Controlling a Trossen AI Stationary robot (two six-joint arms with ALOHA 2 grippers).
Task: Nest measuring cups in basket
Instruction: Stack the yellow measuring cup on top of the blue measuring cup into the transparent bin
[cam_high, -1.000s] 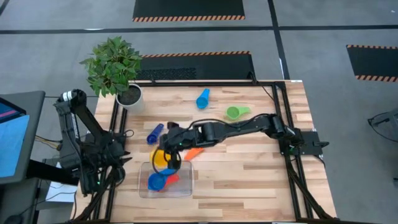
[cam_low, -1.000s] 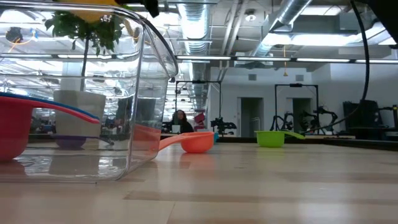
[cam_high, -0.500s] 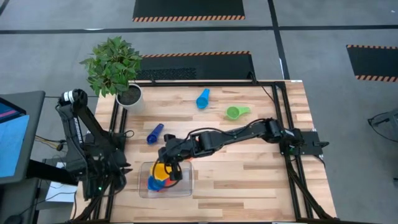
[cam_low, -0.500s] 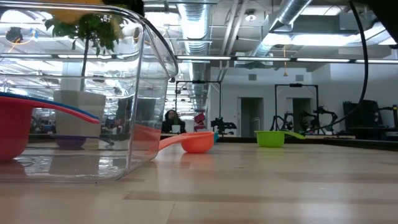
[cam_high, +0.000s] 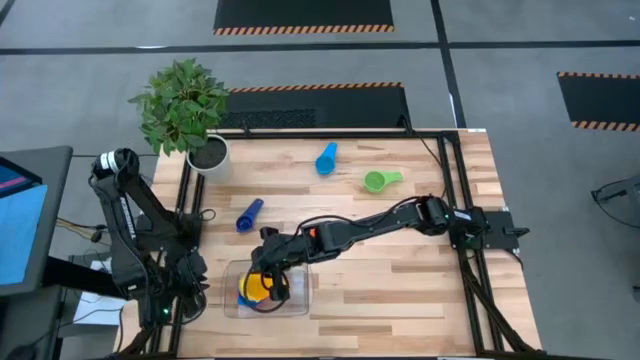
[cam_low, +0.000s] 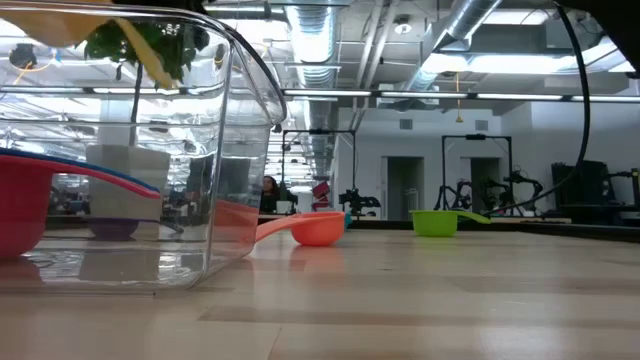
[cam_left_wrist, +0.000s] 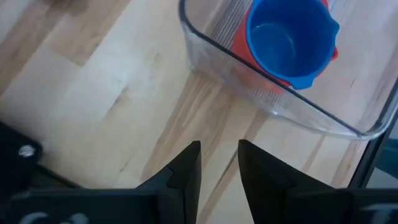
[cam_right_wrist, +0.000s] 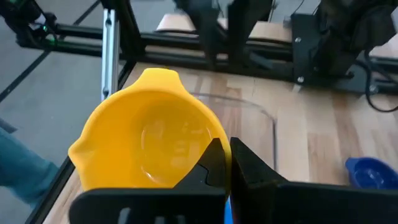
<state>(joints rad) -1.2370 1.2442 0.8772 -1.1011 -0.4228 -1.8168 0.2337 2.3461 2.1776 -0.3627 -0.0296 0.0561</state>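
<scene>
My right gripper (cam_high: 270, 272) is shut on the yellow cup (cam_high: 257, 286) and holds it over the clear basket (cam_high: 300, 300) near the table's front left. In the basket a blue cup (cam_left_wrist: 287, 42) sits inside a red cup (cam_left_wrist: 239, 43). The orange cup (cam_low: 315, 228), green cup (cam_high: 379, 180), light blue cup (cam_high: 326, 158) and dark blue cup (cam_high: 249, 214) lie on the table. My left gripper (cam_left_wrist: 219, 155) waits by the basket's left side, empty, fingers close together. My right gripper holds the yellow cup at the handle side of its bowl (cam_right_wrist: 208, 146), pinched between the two fingers; the handle slants down from the bowl. It comes slanting down from the table's right. The cup is clear of the basket's floor, its mouth up and tilted (cam_low: 60, 25).
A potted plant (cam_high: 182, 108) in a white pot stands at the table's far left corner. Black frame rails (cam_high: 455, 200) run along the table's left and right edges. Open wood lies to the right of the basket (cam_high: 400, 285).
My right gripper has carried the yellow cup from the basket's far rim toward the table's near edge, over the basket, and a little downward. The cup now sits above the blue and red cups. The other cups have stayed in place.
</scene>
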